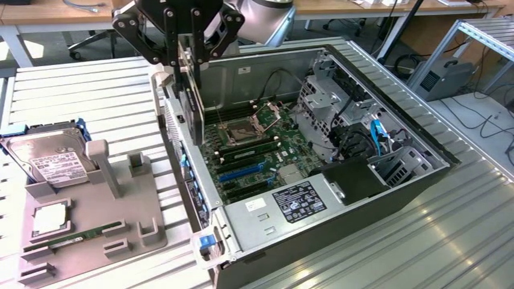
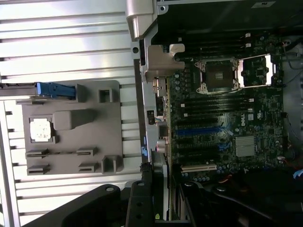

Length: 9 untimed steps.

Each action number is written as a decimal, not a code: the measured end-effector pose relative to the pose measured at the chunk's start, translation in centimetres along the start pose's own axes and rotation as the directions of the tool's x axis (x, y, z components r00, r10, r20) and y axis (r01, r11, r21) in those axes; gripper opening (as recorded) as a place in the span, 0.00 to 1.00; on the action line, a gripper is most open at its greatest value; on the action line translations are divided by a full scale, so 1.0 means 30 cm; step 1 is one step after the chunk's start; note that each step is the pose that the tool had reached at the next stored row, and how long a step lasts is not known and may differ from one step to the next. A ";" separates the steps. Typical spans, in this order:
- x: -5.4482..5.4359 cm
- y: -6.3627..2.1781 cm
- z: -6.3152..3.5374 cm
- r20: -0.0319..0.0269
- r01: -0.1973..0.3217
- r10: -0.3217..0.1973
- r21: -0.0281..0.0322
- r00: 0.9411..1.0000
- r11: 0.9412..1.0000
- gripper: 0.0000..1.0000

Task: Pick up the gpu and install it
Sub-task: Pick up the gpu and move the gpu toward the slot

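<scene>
An open black computer tower case (image 1: 362, 232) lay on a ribbed aluminium table (image 1: 80, 84), its green motherboard (image 1: 265, 144) exposed. In the exterior view, at the case's eight o'clock, a grey plastic parts tray (image 1: 84, 201) carried a silver boxy hard drive (image 1: 48, 159) at eleven o'clock, a square silver processor chip (image 1: 50, 220) at nine and a narrow green RAM stick (image 1: 76, 235) at seven.

The open case's rear edge lies below the jaws; wooden desks (image 1: 48, 13) and grey floor (image 1: 473, 105) with cables (image 1: 492, 123) lie beyond.

Bright overhead light, prob.; glare on table (image 1: 449, 241).
</scene>
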<state>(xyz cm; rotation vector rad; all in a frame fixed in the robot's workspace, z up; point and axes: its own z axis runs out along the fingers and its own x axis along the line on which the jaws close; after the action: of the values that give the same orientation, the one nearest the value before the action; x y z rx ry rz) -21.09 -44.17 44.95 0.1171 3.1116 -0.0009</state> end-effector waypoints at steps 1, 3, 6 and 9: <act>-0.003 0.000 0.000 0.000 0.000 0.000 0.000 1.000 1.000 0.27; -0.009 0.001 0.000 0.000 0.000 0.000 0.000 1.000 1.000 0.27; -0.019 0.001 0.001 0.000 0.000 0.000 0.000 1.000 1.000 0.27; -0.030 0.002 0.001 0.000 0.000 0.000 0.000 1.000 1.000 0.27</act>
<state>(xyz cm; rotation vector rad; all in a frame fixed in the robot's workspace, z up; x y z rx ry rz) -20.18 -44.17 44.95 0.1170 3.1116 -0.0009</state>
